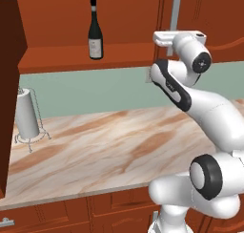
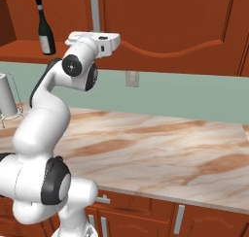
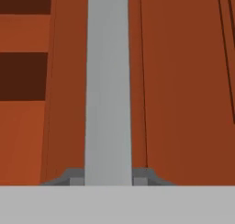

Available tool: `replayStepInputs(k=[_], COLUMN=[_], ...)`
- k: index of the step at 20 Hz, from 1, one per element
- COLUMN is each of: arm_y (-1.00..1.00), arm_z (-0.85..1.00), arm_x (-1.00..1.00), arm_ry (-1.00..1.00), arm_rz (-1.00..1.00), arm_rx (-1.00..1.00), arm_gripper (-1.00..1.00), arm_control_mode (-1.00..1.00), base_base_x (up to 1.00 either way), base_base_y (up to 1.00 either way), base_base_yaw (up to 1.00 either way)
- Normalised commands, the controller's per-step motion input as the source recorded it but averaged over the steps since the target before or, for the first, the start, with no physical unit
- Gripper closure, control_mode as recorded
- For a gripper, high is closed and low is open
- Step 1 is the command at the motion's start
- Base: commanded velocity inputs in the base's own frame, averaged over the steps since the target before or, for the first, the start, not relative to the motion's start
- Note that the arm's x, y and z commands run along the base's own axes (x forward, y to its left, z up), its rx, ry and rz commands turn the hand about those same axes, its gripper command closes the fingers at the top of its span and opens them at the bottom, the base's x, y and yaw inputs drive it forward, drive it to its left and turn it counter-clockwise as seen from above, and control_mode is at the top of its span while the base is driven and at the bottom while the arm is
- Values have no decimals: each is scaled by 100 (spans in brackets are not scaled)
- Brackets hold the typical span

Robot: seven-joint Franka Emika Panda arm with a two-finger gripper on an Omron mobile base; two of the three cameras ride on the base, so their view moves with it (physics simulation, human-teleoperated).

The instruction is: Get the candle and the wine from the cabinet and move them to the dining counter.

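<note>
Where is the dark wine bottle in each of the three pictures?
Left base view: the wine bottle stands at the upper middle, on the open cabinet's shelf.
Right base view: the wine bottle stands at the top left, on the same shelf.
Hand view: not in it.
Shared landmark: the silver bar handle on the closed door to the bottle's right.

A grey paper-towel roll on a thin wire stand (image 1: 27, 116) sits at the left end of the pink-brown marble wall counter (image 1: 114, 146). Behind it is a pale green wall (image 2: 185, 93) with a small grey wall plug (image 2: 131, 78). Red-brown wooden drawers with silver handles (image 2: 146, 216) are under the counter.
</note>
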Motion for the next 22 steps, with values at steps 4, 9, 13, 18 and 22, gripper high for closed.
replayStepInputs(k=[4, 9, 13, 18, 22], arm_y=[-54, -60, -71, -78, -88], arm_z=[0, 0, 0, 0, 0], arm_x=[-51, -61, -78, -90, -100], arm_ry=[0, 0, 0, 0, 0], arm_rz=[0, 0, 0, -1, -4], arm_rx=[0, 0, 0, 0, 0], arm_gripper=[100, 100, 100, 100, 100], arm_control_mode=[-100, -100, -100, -100, -100], base_base_x=[0, 0, 0, 0, 0], base_base_y=[0, 0, 0, 0, 0], base_base_yaw=[0, 0, 0, 0, 0])
